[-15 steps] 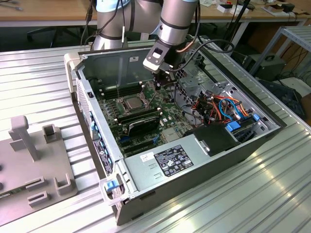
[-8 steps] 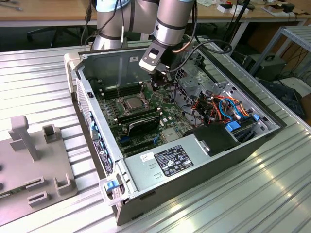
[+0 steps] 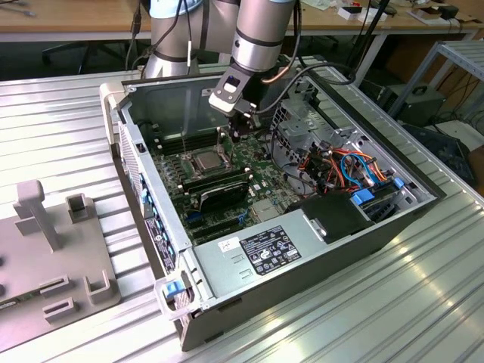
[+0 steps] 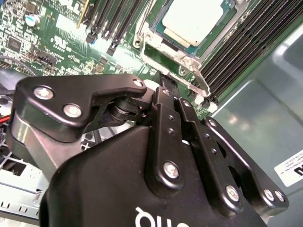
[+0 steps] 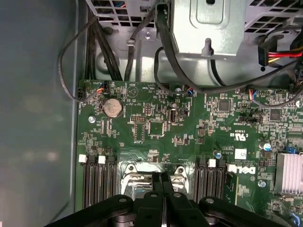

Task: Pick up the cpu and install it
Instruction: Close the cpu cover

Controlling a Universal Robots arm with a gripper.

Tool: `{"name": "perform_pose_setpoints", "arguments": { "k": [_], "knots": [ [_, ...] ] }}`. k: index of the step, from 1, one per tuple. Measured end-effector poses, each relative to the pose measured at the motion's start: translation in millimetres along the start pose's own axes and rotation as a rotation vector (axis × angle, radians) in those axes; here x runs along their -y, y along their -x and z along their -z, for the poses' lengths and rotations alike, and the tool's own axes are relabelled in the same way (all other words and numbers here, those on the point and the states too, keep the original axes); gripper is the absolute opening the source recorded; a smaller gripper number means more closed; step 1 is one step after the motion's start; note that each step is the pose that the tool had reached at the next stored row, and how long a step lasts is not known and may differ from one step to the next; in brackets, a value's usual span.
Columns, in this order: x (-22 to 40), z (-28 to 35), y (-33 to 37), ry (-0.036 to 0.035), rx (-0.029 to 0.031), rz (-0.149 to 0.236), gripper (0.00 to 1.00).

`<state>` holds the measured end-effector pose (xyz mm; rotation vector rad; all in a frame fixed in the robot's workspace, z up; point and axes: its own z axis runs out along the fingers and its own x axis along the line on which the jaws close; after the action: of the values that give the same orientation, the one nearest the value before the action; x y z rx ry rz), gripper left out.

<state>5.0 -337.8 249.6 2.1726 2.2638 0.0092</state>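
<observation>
Hovering just above the motherboard (image 3: 259, 172), our claw (image 3: 239, 138) is clenched on nothing; we see the cpu (image 3: 206, 159) seated in its socket (image 4: 185, 60)

The cpu (image 4: 191, 19) seemingly sits in the socket (image 4: 176, 56); gripper (image 3: 240, 138) above.

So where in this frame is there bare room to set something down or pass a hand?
Free: the ribbed table on the exterior view's right of the computer case, and the flat power supply top. Crowded: the motherboard around the cpu near the gripper, and the cables.
</observation>
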Motion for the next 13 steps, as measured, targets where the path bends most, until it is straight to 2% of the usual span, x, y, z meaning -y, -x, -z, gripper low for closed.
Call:
{"name": "perform_pose_setpoints", "arguments": {
  "k": [5,13],
  "knots": [
    [4.3,0.0,-0.2,0.0,0.0,0.0,0.11],
    [6.0,0.0,-0.3,0.0,0.0,0.0,0.11]
  ]
}}
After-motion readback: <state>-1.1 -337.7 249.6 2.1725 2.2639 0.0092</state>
